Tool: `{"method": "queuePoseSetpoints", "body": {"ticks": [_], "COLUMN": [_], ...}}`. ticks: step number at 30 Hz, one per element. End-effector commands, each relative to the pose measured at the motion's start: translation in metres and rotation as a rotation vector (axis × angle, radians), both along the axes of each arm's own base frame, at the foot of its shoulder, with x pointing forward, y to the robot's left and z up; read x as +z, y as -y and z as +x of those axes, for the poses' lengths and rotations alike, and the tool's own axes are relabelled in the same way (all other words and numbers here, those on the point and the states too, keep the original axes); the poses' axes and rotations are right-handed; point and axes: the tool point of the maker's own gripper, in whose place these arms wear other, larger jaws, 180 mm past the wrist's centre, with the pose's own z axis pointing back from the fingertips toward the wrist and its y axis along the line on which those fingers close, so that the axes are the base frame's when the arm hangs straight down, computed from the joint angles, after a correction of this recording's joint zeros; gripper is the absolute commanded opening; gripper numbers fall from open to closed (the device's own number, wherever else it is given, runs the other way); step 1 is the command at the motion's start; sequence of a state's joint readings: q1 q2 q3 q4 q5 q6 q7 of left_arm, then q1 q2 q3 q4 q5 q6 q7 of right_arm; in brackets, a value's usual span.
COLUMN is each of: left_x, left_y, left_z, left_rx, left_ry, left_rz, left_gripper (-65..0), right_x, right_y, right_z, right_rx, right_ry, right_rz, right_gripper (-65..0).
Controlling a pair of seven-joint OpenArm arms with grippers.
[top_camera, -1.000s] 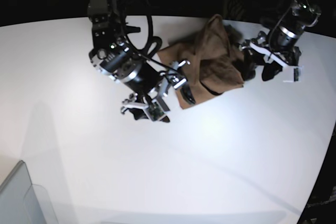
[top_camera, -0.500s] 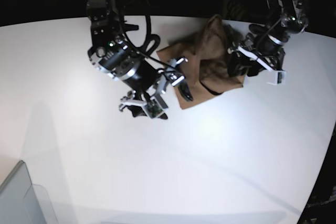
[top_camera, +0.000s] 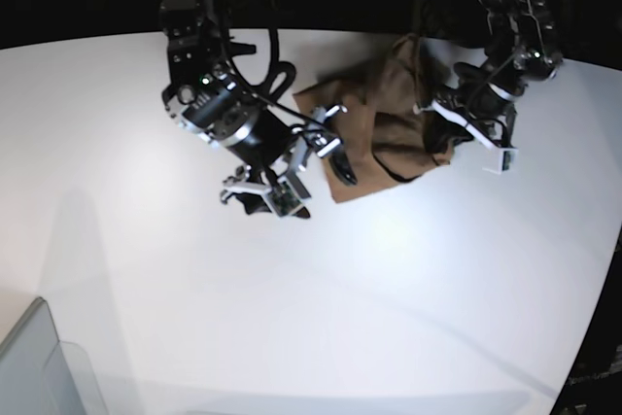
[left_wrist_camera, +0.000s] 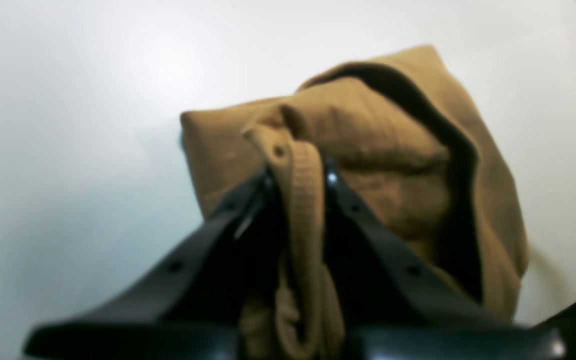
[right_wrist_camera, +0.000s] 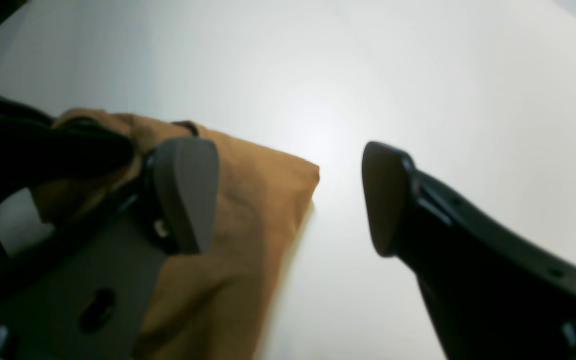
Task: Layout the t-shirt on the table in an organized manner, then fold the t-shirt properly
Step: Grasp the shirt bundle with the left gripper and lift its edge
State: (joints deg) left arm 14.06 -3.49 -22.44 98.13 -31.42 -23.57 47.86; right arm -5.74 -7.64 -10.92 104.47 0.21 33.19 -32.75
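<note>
The t-shirt [top_camera: 384, 119] lies bunched in a brown heap toward 12 to 1 o'clock on the white table [top_camera: 292, 289], near its far edge, with one flat corner spread out toward 6 o'clock of the heap. The left claw [left_wrist_camera: 300, 172] is clenched on a ribbed band of the t-shirt at the heap's 3 o'clock side, the cloth pinched between both fingers. At the heap's 8 o'clock side the right claw [right_wrist_camera: 288, 195] stands released, one finger over the flat corner and the other over bare table, gripping nothing.
</note>
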Motion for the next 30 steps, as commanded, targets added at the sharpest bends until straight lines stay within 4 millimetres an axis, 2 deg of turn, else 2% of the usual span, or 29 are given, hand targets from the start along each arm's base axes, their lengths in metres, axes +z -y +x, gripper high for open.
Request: {"method": "queuePoseSetpoints", "body": {"ticks": [1,6,10,14,21,25,28,30], "left_x": [0.026,0.062,0.07,0.054,0.0,-0.009,-0.005,-0.003], "left_y": [-0.007,-0.02,-0.025,-0.027,-0.045,-0.056,-0.058,-0.058], "left_z": [0.015,0.031,0.042,0.04,0.03,0.036,0.042,0.042], "left_rx": [0.001,-0.004,-0.012,-0.006,0.017,0.021,0.026,0.028], "left_ry": [0.08,0.115,0.117,0.073,-0.088,-0.118,-0.107,-0.099], "left_rz": [0.015,0.075,0.103,0.084,0.047,0.051,0.052,0.046], "left_gripper": [-65.0,-64.9,-64.9,-64.9,-64.6,-64.4,-64.4,-62.1], "right_x": [0.017,0.017,0.016,0.016,0.013,0.013,0.013,0.013], "right_y": [-0.005,-0.004,-0.004,-0.004,0.001,0.001,0.001,0.001], "right_z": [0.004,0.004,0.004,0.004,0.004,0.004,0.004,0.004], "right_rx": [0.005,0.005,0.005,0.005,0.009,0.009,0.009,0.009], "right_ry": [0.049,0.05,0.048,0.048,0.048,0.048,0.048,0.048], "right_rz": [0.043,0.04,0.04,0.04,0.018,0.018,0.018,0.018], "right_gripper": [-18.8,-18.8,-18.8,-18.8,-18.8,-18.8,-18.8,-18.8]}}
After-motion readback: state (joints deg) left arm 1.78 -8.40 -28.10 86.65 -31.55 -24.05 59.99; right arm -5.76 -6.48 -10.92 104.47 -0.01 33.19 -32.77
